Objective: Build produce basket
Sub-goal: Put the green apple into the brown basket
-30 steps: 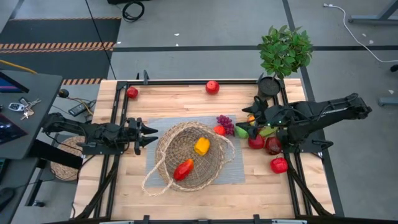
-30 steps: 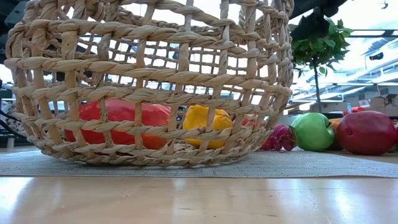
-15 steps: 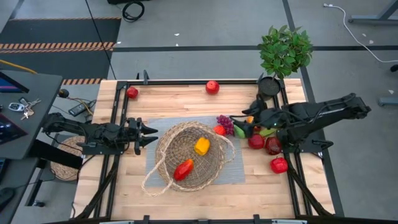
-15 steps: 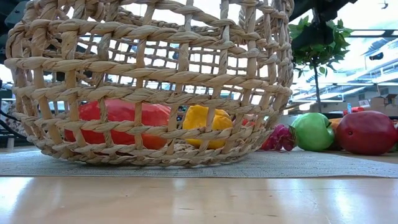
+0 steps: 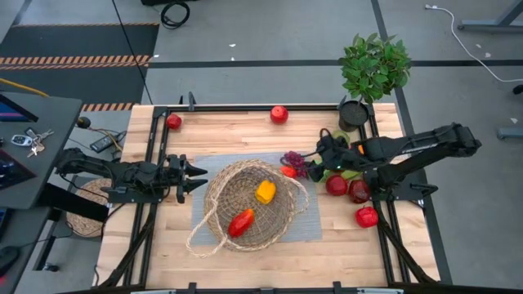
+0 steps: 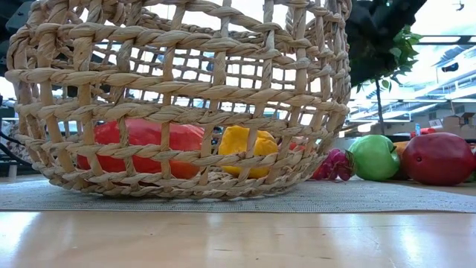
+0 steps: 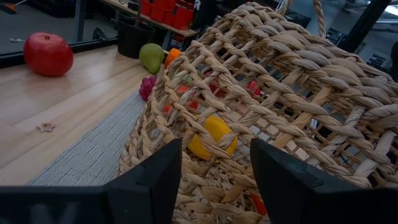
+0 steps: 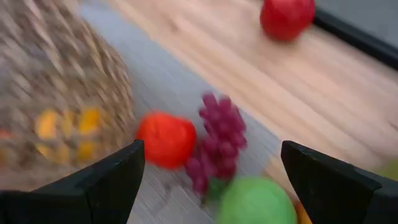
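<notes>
From above, the basket (image 5: 249,204) sits mid-table on a grey mat (image 5: 306,222), holding a yellow pepper (image 5: 265,192); the left gripper (image 5: 196,177) waits beside it, jaws part open. Through the right wrist view, the right gripper (image 8: 208,180) hangs, jaws wide, over purple grapes (image 8: 217,140) just outside the basket.

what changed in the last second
The right gripper lowered and turned near the purple grapes, fingers open and empty. The left gripper, the basket and all the produce stayed put.
</notes>
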